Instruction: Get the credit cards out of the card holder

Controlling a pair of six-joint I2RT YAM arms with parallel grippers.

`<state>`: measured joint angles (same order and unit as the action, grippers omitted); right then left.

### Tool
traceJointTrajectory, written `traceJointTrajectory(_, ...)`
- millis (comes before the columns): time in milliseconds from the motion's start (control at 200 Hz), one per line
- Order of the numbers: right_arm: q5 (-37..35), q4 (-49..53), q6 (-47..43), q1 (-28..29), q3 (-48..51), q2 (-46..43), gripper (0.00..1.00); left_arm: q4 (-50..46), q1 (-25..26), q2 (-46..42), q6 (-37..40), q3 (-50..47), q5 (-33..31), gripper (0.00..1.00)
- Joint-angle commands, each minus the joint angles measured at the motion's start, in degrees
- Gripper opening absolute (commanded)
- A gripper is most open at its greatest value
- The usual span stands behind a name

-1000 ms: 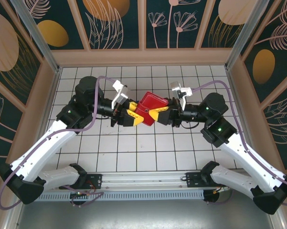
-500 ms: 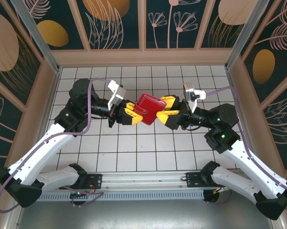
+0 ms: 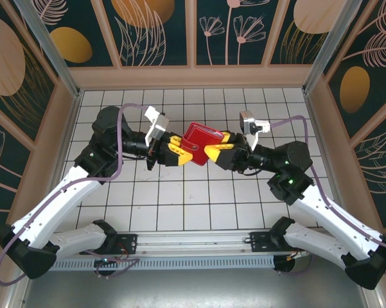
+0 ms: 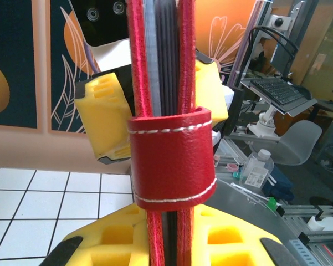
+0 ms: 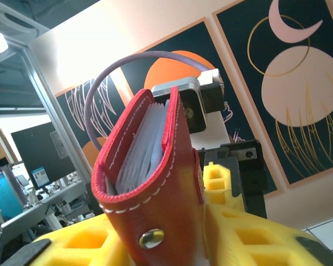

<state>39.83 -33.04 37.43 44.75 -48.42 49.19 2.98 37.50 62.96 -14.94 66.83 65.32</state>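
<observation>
The card holder was held up over the middle of the bench, slightly toward 12 o'clock, caught between both arms. The left tool reached it from 9 o'clock and was pinching it across its covers. In the left wrist view the holder rose edge-on from between that tool's yellow fingers. The right tool met it from 3 o'clock. Its fingers lay against both red faces, so it too looked pressed onto the holder, though how firmly I could not tell.

Little of the task looked done. The red strap was wrapped over the holder's edge and seemed fastened, and a snap stud showed at 6 o'clock in the right wrist view. Between the covers sat dark layers and pale see-through pockets. Which of these were credit cards and which were sleeves could not be made out. Nothing stuck out past the covers, so I judged the cards to be inside, with none drawn.

Nearly everything was left, by my reckoning: free the strap, spread the covers, then steady the holder with one tool while the other drew each card out. With both tools on the closed covers the strap would be awkward to reach, so a regrasp seemed likely
</observation>
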Motion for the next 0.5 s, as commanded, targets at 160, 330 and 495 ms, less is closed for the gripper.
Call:
traceJointTrajectory(160,-3.10,2.50,-3.86,0.95,-2.58,-0.21,0.14,-2.72,-0.06,-0.42,2.35,0.34,-4.75,0.31)
traceJointTrajectory(330,-9.11,11.68,-7.08,0.95,-3.88,-1.15,0.00,-9.08,-0.13,-1.96,5.63,1.72,-19.76,0.60)
traceJointTrajectory(495,-23.30,26.17,-9.83,0.95,-6.39,-1.25,0.00,-17.03,-0.09,-1.75,8.78,3.73,-38.38,0.59)
